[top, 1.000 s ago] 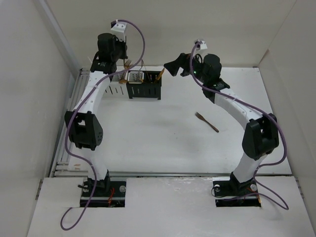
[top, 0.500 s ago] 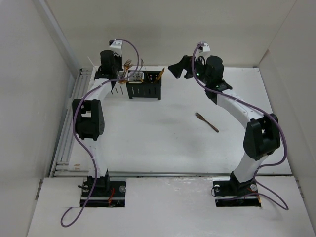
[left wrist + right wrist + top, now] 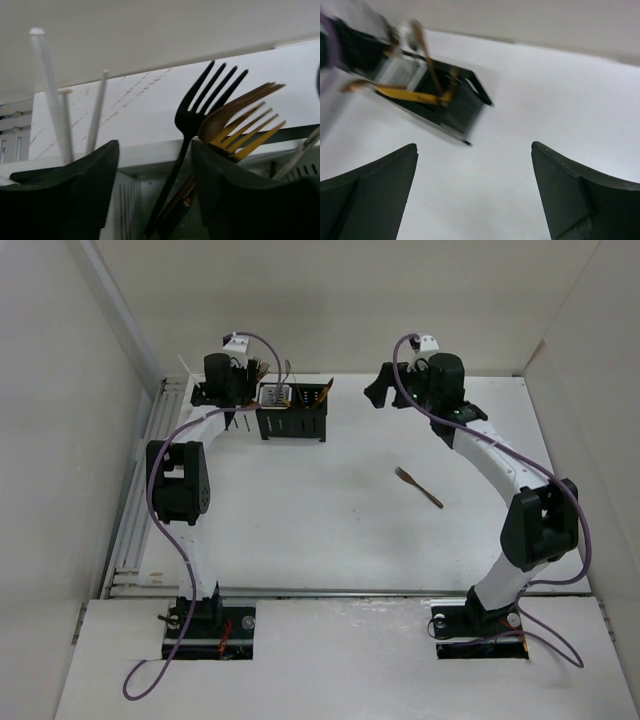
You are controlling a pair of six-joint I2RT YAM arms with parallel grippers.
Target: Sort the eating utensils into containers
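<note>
Currently | white caddy [image 3: 127,205]: black fork [image 3: 192,117], gold fork [image 3: 252,137] | chopsticks [image 3: 50,90] alongside

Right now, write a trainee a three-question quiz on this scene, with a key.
1. True or false: the right gripper holds a fork.
2. Where does the loose fork lie? A: in a caddy. B: on the table. C: in a gripper.
3. Fill in: the gripper at the caddies is the ______ one.
Key: 1 false, its jaws stand open and empty. 2 B. 3 left: the left gripper.
</note>
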